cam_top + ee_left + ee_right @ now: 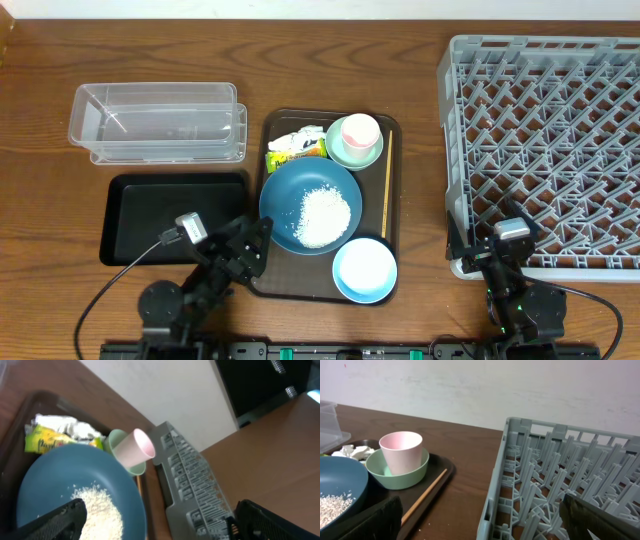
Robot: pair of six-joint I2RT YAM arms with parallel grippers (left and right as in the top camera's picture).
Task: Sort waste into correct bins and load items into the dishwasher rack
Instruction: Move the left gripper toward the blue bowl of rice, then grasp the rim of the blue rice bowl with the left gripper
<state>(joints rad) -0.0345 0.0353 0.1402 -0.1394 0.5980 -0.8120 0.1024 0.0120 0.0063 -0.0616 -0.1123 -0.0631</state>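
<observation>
A blue plate point(284, 198) carries a heap of rice point(325, 214) on the brown serving tray point(393, 215). Behind it lie the crumpled wrapper point(297, 146) and a pink cup point(360, 130) standing in the mint bowl point(352, 154). A light blue bowl point(364, 270) sits at the tray's front. My left gripper point(258, 245) hangs open by the plate's near left edge point(60, 472), holding nothing. Over the near left corner of the grey rack point(550, 140), my right gripper point(503, 217) is open and empty too.
The clear tub point(155, 122) stands at the back left, with the black tray point(170, 215) in front of it. A wooden chopstick point(387, 197) lies along the serving tray's right side. Bare wood separates the serving tray and the rack point(560, 485).
</observation>
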